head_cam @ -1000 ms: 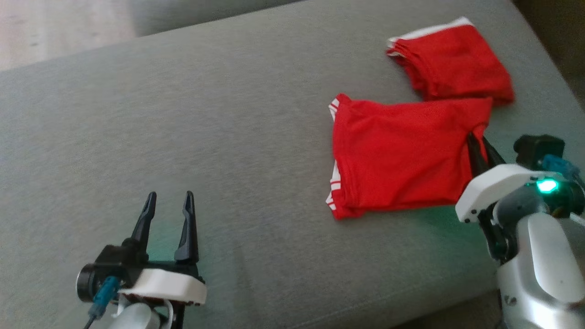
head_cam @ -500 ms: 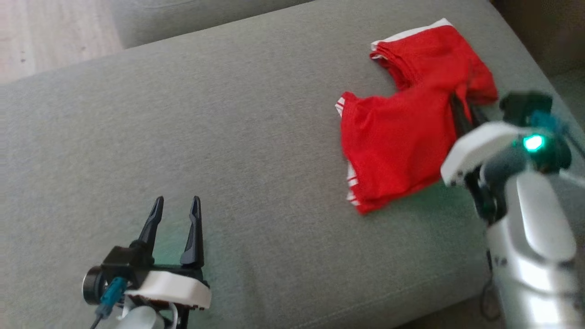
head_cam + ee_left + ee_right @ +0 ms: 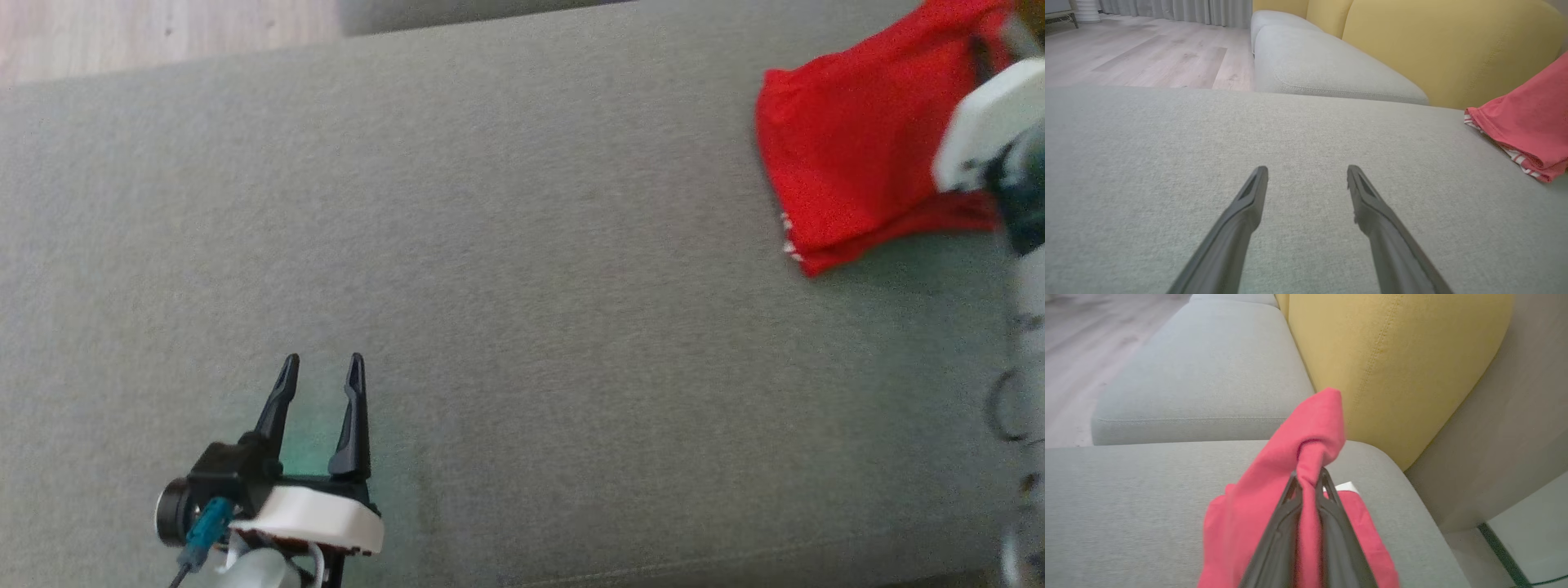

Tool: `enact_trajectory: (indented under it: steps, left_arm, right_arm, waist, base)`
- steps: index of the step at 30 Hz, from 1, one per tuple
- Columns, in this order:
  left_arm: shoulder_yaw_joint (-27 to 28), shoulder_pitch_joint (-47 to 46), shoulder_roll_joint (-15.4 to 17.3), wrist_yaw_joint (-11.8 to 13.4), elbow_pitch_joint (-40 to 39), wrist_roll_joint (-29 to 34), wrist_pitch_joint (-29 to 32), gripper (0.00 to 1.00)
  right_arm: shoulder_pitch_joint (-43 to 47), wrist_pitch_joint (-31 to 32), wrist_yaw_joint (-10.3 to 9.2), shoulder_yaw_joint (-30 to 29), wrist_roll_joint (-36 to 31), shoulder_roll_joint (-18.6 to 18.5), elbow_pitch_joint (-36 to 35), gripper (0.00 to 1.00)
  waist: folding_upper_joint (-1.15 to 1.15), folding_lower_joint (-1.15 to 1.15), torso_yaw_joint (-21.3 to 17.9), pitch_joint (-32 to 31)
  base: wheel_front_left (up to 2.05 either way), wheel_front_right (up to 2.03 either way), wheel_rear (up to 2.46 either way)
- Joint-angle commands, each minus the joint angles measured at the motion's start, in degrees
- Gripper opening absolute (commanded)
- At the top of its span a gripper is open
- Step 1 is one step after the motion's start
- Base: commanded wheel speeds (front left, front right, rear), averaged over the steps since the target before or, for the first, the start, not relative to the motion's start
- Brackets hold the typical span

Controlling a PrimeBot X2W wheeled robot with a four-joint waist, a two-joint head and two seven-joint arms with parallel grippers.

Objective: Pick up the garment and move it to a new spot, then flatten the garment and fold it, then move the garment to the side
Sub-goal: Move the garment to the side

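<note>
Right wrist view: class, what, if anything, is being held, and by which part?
The red garment, pinched at a bunched fold by the right gripper. The left gripper holds nothing.

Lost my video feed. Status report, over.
Right gripper shut on red garment, one end raised. Left gripper open, empty, above grey cushion. Yellow backrest behind garment.

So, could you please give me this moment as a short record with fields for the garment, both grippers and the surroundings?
garment: red, white-striped hem, bunched and partly lifted
right gripper: shut on the garment
left gripper: open, empty, apart from the garment
surface: grey sofa cushion
behind: yellow backrest, wooden floor
</note>
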Motion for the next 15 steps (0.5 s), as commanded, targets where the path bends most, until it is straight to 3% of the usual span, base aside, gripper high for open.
enact_trajectory:
  steps: [1, 10, 11, 12, 13, 15]
  left_arm:
    - [2.3, -2.6, 0.6, -0.1, -1.7, 0.1, -0.7, 1.00]
    - [2.2, -3.1, 0.9, 0.4, -2.2, 0.8, -0.7, 1.00]
    - [2.2, -3.1, 1.1, 0.4, -2.3, 0.8, -0.7, 1.00]
    - [2.2, -3.1, 1.2, 0.4, -2.3, 0.9, -0.7, 1.00]
    - [2.1, -3.1, 1.3, 0.4, -2.4, 0.9, -0.6, 1.00]
    - [2.0, -3.3, 1.3, 0.5, -2.4, 1.0, -0.5, 1.00]
  right_arm:
    - [-3.9, 0.4, 0.37, 0.3, -0.8, -2.5, -1.2, 0.00]
    - [-6.8, 1.7, 0.37, -4.0, -2.0, -13.1, 3.6, 0.00]
    - [-6.4, 1.9, 0.37, -4.7, -2.5, -13.6, 4.4, 0.24]
    - [-6.0, 1.6, 0.37, -5.4, -3.0, -14.0, 5.1, 0.78]
    - [-5.5, 0.9, 0.37, -6.1, -3.7, -14.3, 5.6, 1.00]
    - [-4.6, -0.4, 0.37, -7.6, -5.6, -14.3, 6.5, 1.00]
  waist:
    - [0.00, 0.00, 2.3, 2.2]
    - [0.00, 0.00, 5.3, 6.0]
    - [0.00, 0.00, 5.4, 6.2]
    - [0.00, 0.00, 5.4, 6.3]
    - [0.00, 0.00, 5.4, 6.4]
    - [0.00, 0.00, 5.2, 6.2]
  base:
    - [0.00, 0.00, 0.00]
    - [0.00, 0.00, 0.00]
    - [0.00, 0.00, 0.00]
    - [0.00, 0.00, 0.00]
    - [0.00, 0.00, 0.00]
    - [0.00, 0.00, 0.00]
